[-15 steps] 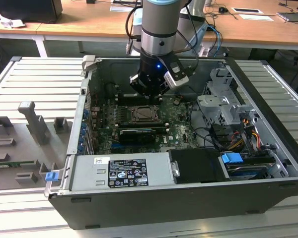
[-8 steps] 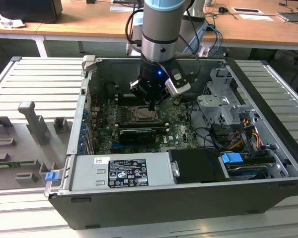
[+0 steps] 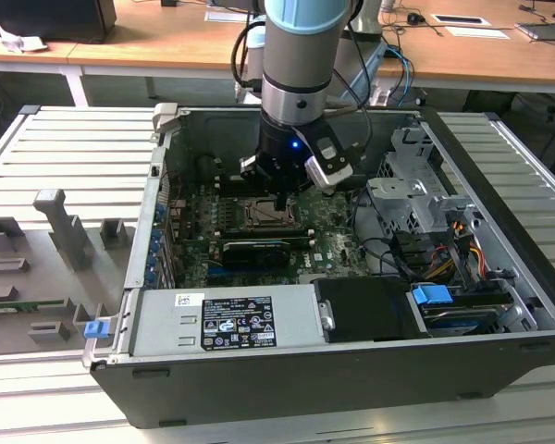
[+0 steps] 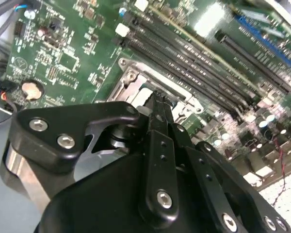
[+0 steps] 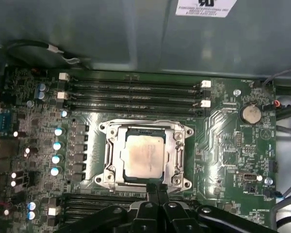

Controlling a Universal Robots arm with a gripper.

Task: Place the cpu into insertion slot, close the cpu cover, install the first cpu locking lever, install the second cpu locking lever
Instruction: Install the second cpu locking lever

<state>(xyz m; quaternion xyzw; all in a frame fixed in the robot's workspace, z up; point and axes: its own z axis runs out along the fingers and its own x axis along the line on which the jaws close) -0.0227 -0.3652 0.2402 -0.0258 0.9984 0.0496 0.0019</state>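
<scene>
The cpu (image 5: 144, 154), a pale square chip, lies flat in the insertion slot (image 3: 262, 215) on the green motherboard. The silvery cpu cover (image 5: 117, 145) is folded down around it, framing the chip through its cut-out. My gripper (image 5: 157, 188) is shut, its two black fingers pressed together with nothing visible between them. The tips sit just at the edge of the cover's frame, next to one bank of the memory slots. In the second wrist view, my gripper (image 4: 157, 99) hovers close over the cover's metal frame (image 4: 136, 85). In the exterior view, my gripper (image 3: 279, 201) reaches down inside the open case, over the slot.
Long black memory slots (image 5: 131, 92) run beside the socket, and more lie under the fingers. A coin battery (image 5: 250, 114) sits off to one side. A grey power supply box (image 3: 227, 319), a drive cage (image 3: 416, 185) and cables (image 3: 444, 250) crowd the case. Grey fixtures (image 3: 65, 231) stand at the exterior view's left.
</scene>
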